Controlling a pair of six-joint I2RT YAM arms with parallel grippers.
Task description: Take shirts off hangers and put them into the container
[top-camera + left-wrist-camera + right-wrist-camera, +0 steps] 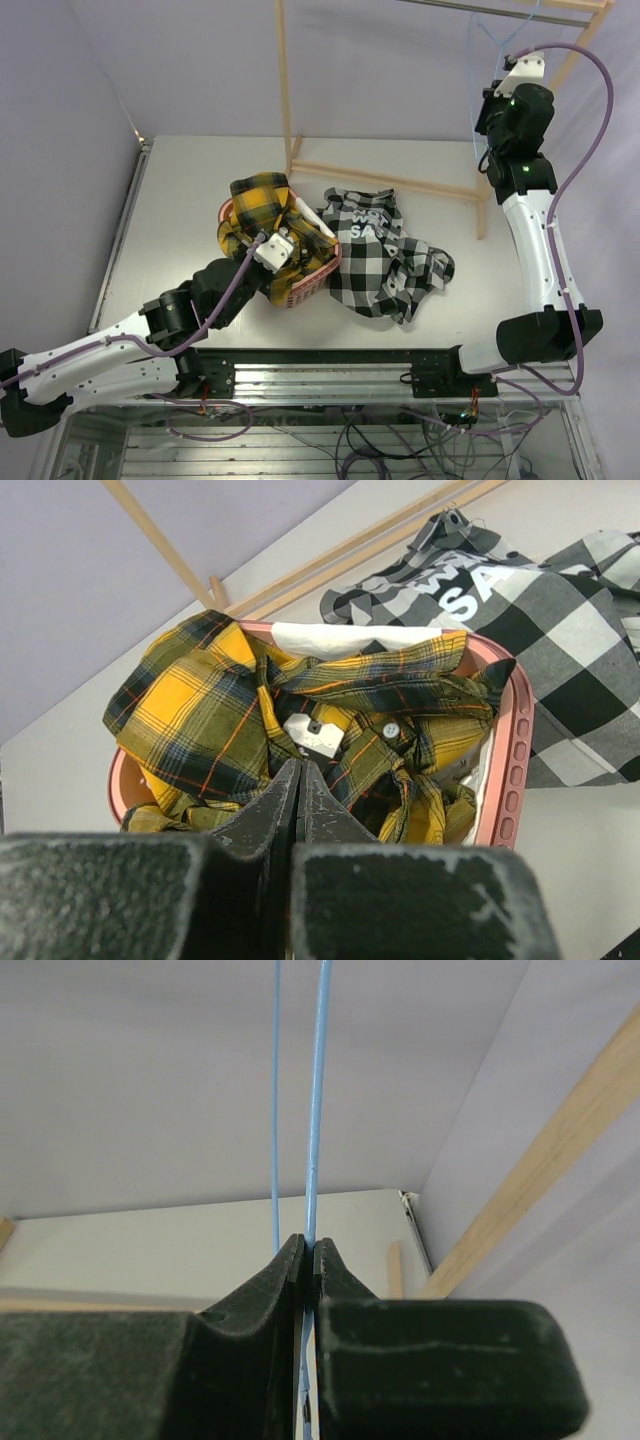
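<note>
- The left arm point(100, 360) lay low, stretched from its base at the near left corner diagonally forward and to the right, with its elbow bent.
- The left gripper point(300, 780) pointed forward and down, its jaws pressed flat together.
- The right arm point(535, 240) rose steeply from a bent elbow, its wrist held high at the far right.
- The right gripper point(308, 1255) pinched the thin wire of the light-blue hanger point(318, 1110), its jaws nearly touching.

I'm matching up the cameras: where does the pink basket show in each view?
Top external: pink basket left of centre, holding the yellow plaid shirt.
Left wrist: fills the middle, rim on the right.
Right wrist: not in it.
Shared landmark: wooden rack frame.
</note>
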